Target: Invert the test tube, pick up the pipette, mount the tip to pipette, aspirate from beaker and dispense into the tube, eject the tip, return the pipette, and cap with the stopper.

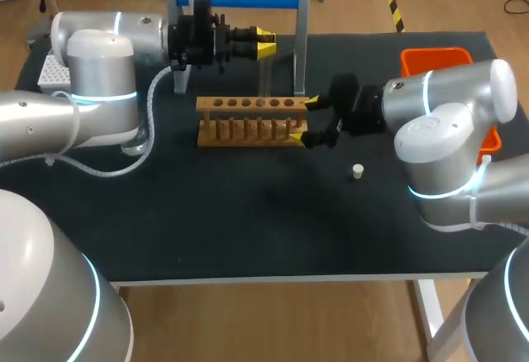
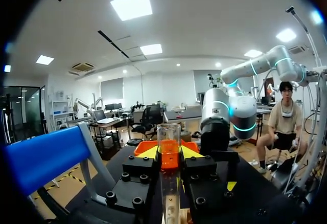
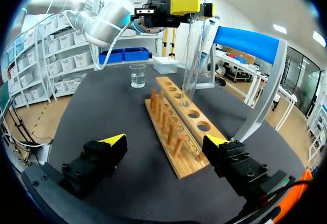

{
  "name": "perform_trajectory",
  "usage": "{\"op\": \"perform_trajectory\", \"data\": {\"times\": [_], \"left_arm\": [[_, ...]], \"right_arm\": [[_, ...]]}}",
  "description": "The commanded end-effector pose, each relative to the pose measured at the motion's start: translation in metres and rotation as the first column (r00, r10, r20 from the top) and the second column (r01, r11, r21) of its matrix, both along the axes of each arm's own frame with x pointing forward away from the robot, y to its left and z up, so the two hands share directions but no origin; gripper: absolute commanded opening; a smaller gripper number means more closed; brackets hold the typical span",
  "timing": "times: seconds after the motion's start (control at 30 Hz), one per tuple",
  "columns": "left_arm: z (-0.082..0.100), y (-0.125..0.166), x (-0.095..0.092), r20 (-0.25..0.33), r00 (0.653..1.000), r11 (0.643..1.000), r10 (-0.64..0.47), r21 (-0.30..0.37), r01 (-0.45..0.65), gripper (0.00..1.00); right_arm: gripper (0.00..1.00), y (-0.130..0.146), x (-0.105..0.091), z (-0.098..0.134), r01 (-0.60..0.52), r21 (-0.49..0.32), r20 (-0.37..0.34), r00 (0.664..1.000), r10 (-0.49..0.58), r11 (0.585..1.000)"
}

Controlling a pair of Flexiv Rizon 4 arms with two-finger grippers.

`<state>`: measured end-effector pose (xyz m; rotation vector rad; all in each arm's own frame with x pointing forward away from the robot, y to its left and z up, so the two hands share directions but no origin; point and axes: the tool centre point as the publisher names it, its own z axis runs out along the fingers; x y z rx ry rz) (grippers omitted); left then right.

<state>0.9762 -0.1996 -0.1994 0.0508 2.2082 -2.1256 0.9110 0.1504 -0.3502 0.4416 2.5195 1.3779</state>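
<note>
- Tube [image 1: 264, 77]: gripped near its upper part by left gripper [image 1: 266, 40], fingers closed on the glass; hung over rack [image 1: 248, 122], mid-tabletop toward the far edge.
- Axis: vertical; open mouth up, rounded end down, just above a rack hole.
- Right gripper [image 1: 303, 120]: spread wide either side of rack's right end, nothing held; contact with the wood not discernible.
- Progress: inversion judged near done; seating in rack outstanding.
- Remaining: pipette [image 3: 207, 35] on far-edge stand, beaker [image 3: 137, 74] beyond rack's left end, stopper [image 1: 358, 171] loose toward right edge; all untouched.
</note>
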Motion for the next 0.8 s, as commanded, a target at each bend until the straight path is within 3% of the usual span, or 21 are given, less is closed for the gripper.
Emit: {"op": "perform_trajectory", "data": {"times": [0.03, 0.8], "left_arm": [[0.001, 0.001, -0.002, 0.003, 1.000, 1.000, 0.006, -0.003, -0.006, 0.00], [-0.007, -0.002, -0.002, 0.003, 1.000, 1.000, 0.015, -0.019, -0.014, 0.00]], "right_arm": [[1.00, -0.001, 0.000, 0.000, -0.002, 0.003, 0.000, 1.000, 0.002, 1.000], [1.00, -0.001, 0.000, 0.000, -0.002, 0.003, 0.000, 1.000, 0.002, 1.000]]}}
